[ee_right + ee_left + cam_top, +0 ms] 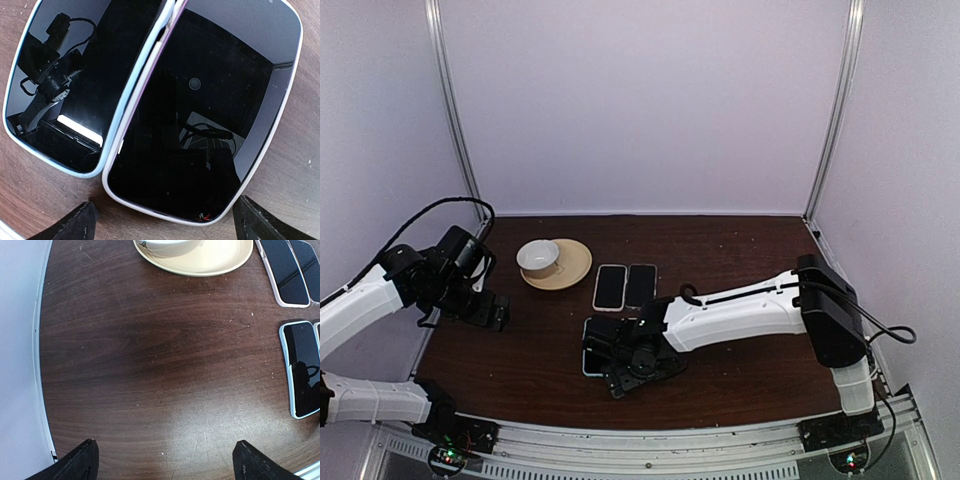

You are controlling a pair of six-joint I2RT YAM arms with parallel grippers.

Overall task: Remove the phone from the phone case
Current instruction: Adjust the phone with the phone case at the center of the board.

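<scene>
As every phone in view sits inside its case, progress: nothing extracted yet, you're at the approach step.
Landmark: round cream ceramic plate (572, 265) with a small white cup (538, 256) on it, on the dark wooden table (740, 250).
Target (my read): black-screened phone in a white rim case (210, 110), right of the plate and nearer the arm bases, lying flat with its screen up.
Neighbour: black-screened phone in a light-blue rim case (65, 85), touching the white-cased one along a long edge, on its plate side.
Right gripper (167, 222): over that pair, fingers spread wide, straddling the white case's end, holding nothing. Contact with the case: can't tell.
Left gripper (162, 465): left of the plate and nearer the bases, fingers wide, empty, well apart from any phone.
Spares: two more cased phones (609, 287), just right of the plate, untouched.
Left to do: you need a hold on the case, the phone pushed or peeled out, then the two set apart. All of that is open.
</scene>
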